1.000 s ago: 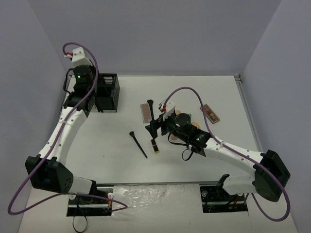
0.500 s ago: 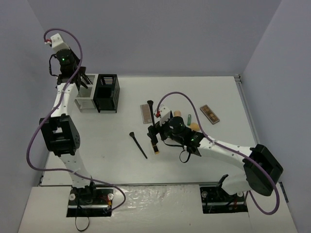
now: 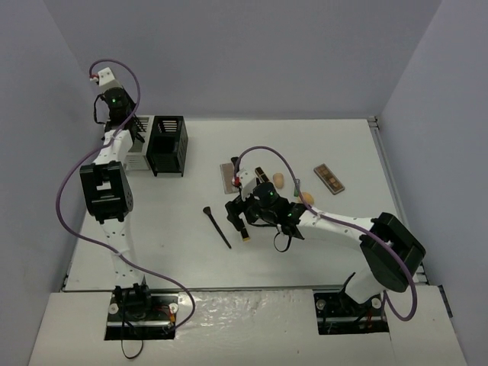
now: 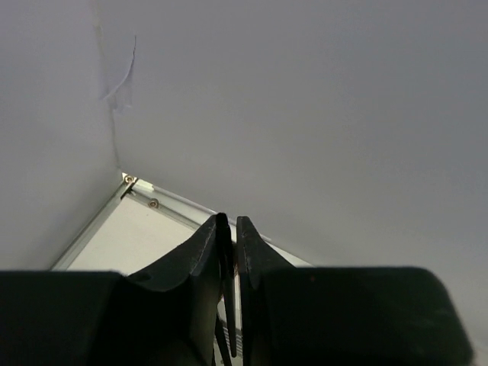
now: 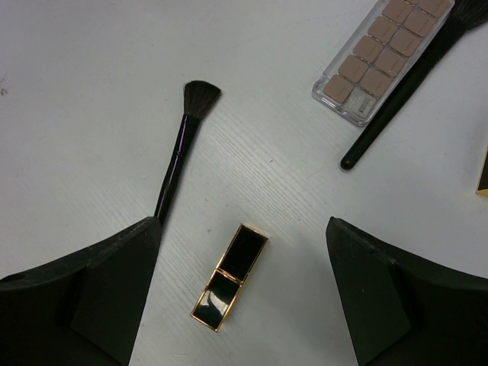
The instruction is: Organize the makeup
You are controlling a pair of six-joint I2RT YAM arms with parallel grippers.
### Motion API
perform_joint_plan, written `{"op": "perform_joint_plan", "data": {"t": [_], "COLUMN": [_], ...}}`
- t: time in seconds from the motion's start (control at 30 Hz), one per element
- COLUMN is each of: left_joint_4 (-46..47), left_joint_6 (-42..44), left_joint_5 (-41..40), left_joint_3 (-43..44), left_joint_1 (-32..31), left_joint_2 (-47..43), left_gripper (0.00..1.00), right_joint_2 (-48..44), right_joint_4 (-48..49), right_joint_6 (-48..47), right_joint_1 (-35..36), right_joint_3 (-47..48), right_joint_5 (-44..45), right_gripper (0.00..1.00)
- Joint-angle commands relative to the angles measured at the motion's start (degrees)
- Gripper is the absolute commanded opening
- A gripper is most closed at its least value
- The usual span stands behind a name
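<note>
My right gripper (image 3: 238, 216) is open and hovers low over a black-and-gold lipstick (image 3: 243, 229) lying flat on the table. In the right wrist view the lipstick (image 5: 230, 276) lies between the two spread fingers, untouched, with the gripper (image 5: 244, 229) above it. A thin black brush (image 5: 181, 149) lies just left of it. My left gripper (image 3: 128, 131) is high at the back left, above the white bin (image 3: 137, 156). In the left wrist view it (image 4: 232, 221) is shut on a thin black brush handle.
A black bin (image 3: 168, 145) stands beside the white one. A pale palette (image 5: 385, 57) and a second brush (image 5: 400, 95) lie behind the lipstick. Two peach sponges (image 3: 279, 180) (image 3: 306, 197), another lipstick (image 3: 261, 176) and a brown palette (image 3: 329, 178) lie to the right.
My right gripper has come down over the lipstick. My left arm has swung down and back to the far left corner, above the white bin.
</note>
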Motion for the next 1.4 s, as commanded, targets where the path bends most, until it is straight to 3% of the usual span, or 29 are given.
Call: {"op": "perform_joint_plan", "data": {"t": [0.0,0.2,0.33,0.43,0.53,0.77,0.97,1.17,1.37], "left_joint_4": [4.4,1.9,1.3,-0.7,-3.6,-21.0,-30.7,-37.0,-40.7], "left_joint_6": [-0.2,0.6,0.0,-2.1,-5.4,-13.2,-15.7,-15.0,-16.1], "left_joint_5": [1.8,3.5,3.0,3.3,3.9,9.5,13.6,16.8,18.4], "left_joint_3": [3.1,0.5,-3.8,-8.4,-13.1,-26.8,-44.9,-53.8,-59.3], "left_joint_1": [0.5,0.5,0.5,0.5,0.1,-1.8,-4.6,-7.7,-12.5], "left_joint_2": [-2.3,-5.1,-12.5,-20.4,-29.7,-50.5,-68.9,-79.0,-83.1], "left_gripper": [0.13,0.61,0.80,0.90,0.93,0.97,0.97,0.97,0.97], "right_joint_2": [0.7,2.4,4.0,5.9,8.3,14.9,16.6,18.1,20.6], "right_joint_4": [1.0,-2.4,-4.7,-6.9,-8.2,-11.4,-13.7,-14.4,-14.5], "right_joint_6": [0.8,0.5,1.6,2.9,5.2,8.3,11.7,12.9,13.5], "right_joint_1": [1.3,4.1,6.3,7.9,8.7,11.4,12.7,14.8,15.3], "right_joint_3": [4.7,6.8,8.3,9.7,10.2,13.9,15.1,15.5,15.9], "right_joint_5": [0.0,3.3,6.6,9.4,10.7,13.5,16.4,17.4,16.9], "right_gripper": [0.86,0.84,0.81,0.74,0.69,0.54,0.47,0.43,0.37]}}
